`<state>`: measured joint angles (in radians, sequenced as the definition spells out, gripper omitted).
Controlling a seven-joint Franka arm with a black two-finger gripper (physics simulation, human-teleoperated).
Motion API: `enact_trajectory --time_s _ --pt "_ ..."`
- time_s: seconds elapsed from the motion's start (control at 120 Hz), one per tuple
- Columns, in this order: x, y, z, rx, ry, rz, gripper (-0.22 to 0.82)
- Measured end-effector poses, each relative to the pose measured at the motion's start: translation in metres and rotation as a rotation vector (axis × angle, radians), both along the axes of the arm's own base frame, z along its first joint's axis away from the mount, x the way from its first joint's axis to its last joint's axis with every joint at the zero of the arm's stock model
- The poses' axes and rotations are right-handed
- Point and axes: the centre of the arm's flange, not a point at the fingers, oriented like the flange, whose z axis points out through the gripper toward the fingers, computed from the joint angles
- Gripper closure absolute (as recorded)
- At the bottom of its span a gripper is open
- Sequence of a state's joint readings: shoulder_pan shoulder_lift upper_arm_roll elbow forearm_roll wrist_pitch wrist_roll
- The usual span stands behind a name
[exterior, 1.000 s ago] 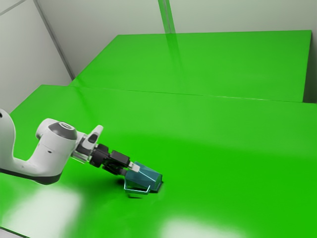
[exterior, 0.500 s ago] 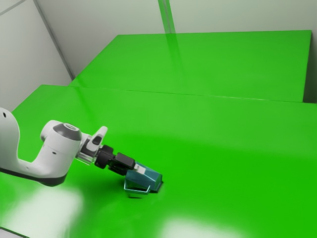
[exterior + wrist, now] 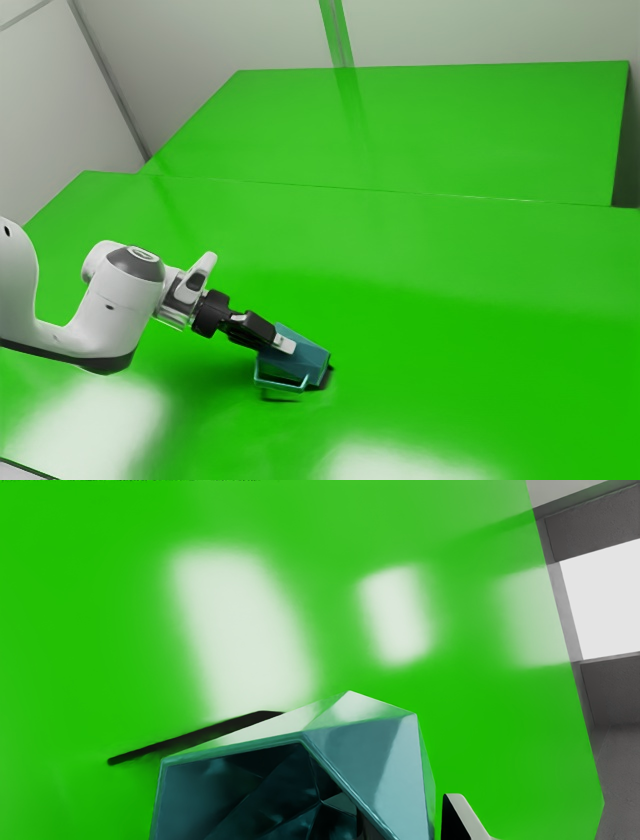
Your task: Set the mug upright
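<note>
One glossy, faceted teal mug (image 3: 310,363), tipped on the flat green desk (image 3: 450,300), is straddled at one wall by parted black jaws (image 3: 288,346).

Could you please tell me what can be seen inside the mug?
Inside the mug, the wrist view shows dark teal, faceted walls and a dark strip that I cannot identify. The wall behind that strip is covered, and part of the interior runs out of view.
</note>
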<state>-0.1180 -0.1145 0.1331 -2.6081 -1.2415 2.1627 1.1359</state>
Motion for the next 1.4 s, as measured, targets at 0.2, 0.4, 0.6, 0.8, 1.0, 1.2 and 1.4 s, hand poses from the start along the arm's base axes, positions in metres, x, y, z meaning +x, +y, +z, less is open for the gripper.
enact_trajectory --time_s 0.2,0.4,0.6,0.8,1.0,1.2,1.4 --pt "0.002 -0.005 0.011 0.011 -0.033 -0.013 0.73" --pt "0.007 -0.012 0.039 0.025 -0.106 -0.034 0.75" --pt "0.039 -0.009 0.084 0.189 -0.187 -0.173 0.76" --pt "0.062 -0.008 0.12 0.403 -0.195 -0.309 0.76" --pt "0.076 -0.004 0.135 0.576 -0.142 -0.37 0.76" --pt "0.078 0.002 0.135 0.721 -0.074 -0.388 0.76" --pt "0.073 0.006 0.131 0.853 -0.021 -0.384 0.76"
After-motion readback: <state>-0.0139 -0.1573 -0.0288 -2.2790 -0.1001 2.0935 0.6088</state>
